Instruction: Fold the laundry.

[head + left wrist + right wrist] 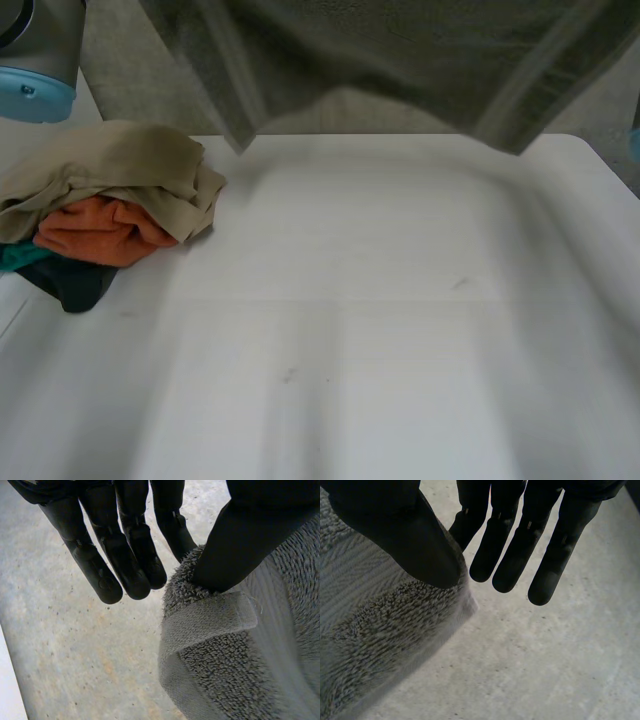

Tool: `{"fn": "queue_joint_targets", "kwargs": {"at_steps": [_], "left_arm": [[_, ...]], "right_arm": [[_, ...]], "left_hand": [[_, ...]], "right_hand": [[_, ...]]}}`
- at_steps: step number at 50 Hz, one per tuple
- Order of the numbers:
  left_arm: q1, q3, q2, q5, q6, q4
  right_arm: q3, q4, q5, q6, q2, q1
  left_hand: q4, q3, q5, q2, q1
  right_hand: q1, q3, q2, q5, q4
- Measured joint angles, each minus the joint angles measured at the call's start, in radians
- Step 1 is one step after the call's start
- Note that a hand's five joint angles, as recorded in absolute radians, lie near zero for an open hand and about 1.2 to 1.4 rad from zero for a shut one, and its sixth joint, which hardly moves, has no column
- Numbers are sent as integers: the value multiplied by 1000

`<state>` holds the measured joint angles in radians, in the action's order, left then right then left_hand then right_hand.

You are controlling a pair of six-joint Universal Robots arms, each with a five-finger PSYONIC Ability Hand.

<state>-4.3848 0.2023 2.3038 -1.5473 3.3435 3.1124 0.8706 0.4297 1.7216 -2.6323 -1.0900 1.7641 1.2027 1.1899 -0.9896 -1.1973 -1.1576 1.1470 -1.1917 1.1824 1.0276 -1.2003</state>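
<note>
- A grey towel (400,60) hangs in the air over the far edge of the white table (380,330). It is thick looped terry with a flat woven band running near its hem.
- Its lower edge droops in 2 points with a shallow arch between them, clear of the tabletop.
- The left hand (125,555) pinches a towel corner. Its thumb (240,545) presses the folded-over hem, and the other fingers stay straight beside the cloth.
- The right hand (510,545) grips the towel the same way at an edge, with its thumb (405,535) clamped down on the nubbly pile and its fingers extended alongside.
- Under both hands lies speckled, rough concrete floor (75,655).
- On the table's left side sits a crumpled heap. A smooth beige garment (110,170) lies on top, and a soft orange cloth (100,230) is bunched beneath it. A teal piece (15,258) and a dark piece (75,285) poke out at the bottom.
- The left arm's light-blue cap (35,95) shows above the heap.
</note>
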Motion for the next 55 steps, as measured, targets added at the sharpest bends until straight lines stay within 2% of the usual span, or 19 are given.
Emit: {"fn": "queue_joint_targets", "kwargs": {"at_steps": [5,15,20,25,34,39,43,47,55], "left_arm": [[-8,56,14,-4,-29,1],[-18,378,31,31,-13,27],[-18,604,30,82,30,54],[-20,758,-6,119,92,32],[-43,1096,-217,170,286,-206],[-53,1280,-349,171,452,-417],[-52,1340,-396,176,530,-492],[-45,1331,-400,177,546,-485],[-8,1111,-264,146,434,-377]], "right_arm": [[26,-30,-30,13,21,7],[198,-83,-106,29,79,-14],[349,-114,-183,55,97,-31],[458,-183,-225,109,82,-53],[684,-517,-250,378,-116,-160],[806,-721,-273,594,-256,-247],[843,-756,-306,673,-292,-266],[834,-709,-328,658,-274,-253],[697,-507,-301,478,-110,-200]], "left_hand": [[0,0,0,0,0],[0,0,0,0,0],[0,0,0,0,0],[0,0,0,0,0],[0,0,0,0,0],[0,0,0,0,0],[0,0,0,0,0],[0,0,0,0,0],[0,1,0,0,0]], "right_hand": [[0,0,0,0,0],[0,0,0,0,0],[0,0,0,0,0],[0,0,0,0,0],[0,0,0,0,0],[0,0,4,0,0],[0,0,4,0,0],[0,0,4,0,0],[0,0,4,0,0]]}}
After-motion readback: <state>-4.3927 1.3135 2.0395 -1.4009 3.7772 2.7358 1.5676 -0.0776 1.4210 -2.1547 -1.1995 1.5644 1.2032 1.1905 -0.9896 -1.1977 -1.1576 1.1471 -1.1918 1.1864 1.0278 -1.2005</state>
